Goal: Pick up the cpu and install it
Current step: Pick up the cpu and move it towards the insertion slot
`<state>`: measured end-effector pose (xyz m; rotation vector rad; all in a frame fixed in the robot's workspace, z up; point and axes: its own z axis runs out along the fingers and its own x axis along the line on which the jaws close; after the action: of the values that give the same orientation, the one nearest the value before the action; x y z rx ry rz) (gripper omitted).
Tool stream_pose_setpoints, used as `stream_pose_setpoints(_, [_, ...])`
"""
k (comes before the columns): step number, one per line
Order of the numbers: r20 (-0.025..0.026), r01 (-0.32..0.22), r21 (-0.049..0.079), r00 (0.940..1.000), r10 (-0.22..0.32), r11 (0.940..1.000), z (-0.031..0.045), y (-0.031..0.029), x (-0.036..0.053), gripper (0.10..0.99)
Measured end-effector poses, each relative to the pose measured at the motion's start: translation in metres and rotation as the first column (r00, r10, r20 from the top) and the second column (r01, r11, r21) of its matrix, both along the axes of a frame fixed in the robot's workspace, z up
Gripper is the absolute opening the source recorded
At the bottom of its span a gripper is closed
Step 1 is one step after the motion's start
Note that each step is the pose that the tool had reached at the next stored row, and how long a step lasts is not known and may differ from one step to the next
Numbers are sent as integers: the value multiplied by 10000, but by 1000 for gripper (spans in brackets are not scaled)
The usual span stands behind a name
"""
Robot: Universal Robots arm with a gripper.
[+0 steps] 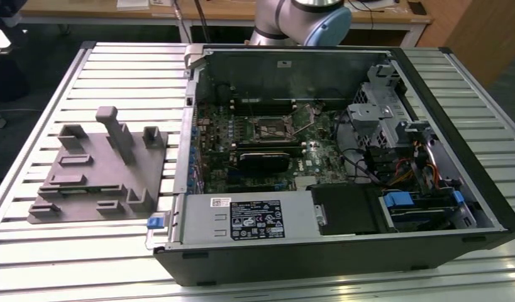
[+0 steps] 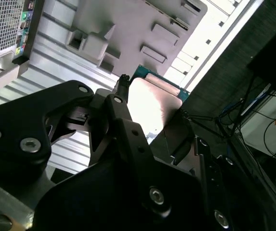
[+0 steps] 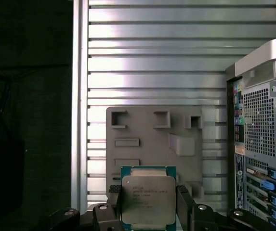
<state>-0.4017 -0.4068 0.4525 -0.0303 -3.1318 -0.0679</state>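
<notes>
Three views on my screen, taken in turn. In the exterior view the arm point(image 1: 304, 19) enters at top centre, above the far wall of the open computer case point(image 1: 324, 264), which takes the middle and the exterior view's right of the slatted table point(image 1: 39, 251). Inside the case I see the motherboard point(image 1: 219, 145) with the square socket point(image 1: 270, 129) at upper centre, its middle dark, a labelled power supply point(image 1: 249, 220) along the near wall, and cables point(image 1: 404, 170) toward the exterior view's right. The grey tray point(image 1: 98, 170) with its upright blocks lies at the exterior view's left, just beside the case; what sits in its recesses I cannot tell. The first wrist view gives me what that one does not: the cpu point(image 3: 148, 202), clamped by two opposite edges in the gripper point(image 3: 148, 191), a black finger point(image 3: 112, 198) on each side. It is somewhat longer than wide, its long axis running up and down the first wrist view; its silver lid faces this camera flat on, green border around it, the print lines running from finger to finger. Past it lie the tray point(image 3: 152, 139) and the case's rear panel point(image 3: 260, 139), well apart from the chip. In the second wrist view I look along the black linkages: the cpu point(image 2: 152, 103) glares pale with a green edge showing, the gripper point(image 2: 152, 115) closed on it, tray point(image 2: 128, 24) and table slats point(image 2: 46, 57) beyond.
</notes>
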Motion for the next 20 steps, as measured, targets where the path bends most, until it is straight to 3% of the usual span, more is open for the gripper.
stream_pose_setpoints(5, [-2,-1,0,10000,1,10000,-4,0,186,541])
stream_pose_setpoints(6, [-3,-1,-1,10000,1,10000,-9,0,348,541])
stream_pose_setpoints(7, [-1,-1,1,10000,1,10000,-12,0,455,541])
stream_pose_setpoints(20, [-3,-1,0,10000,1,10000,-25,0,995,541])
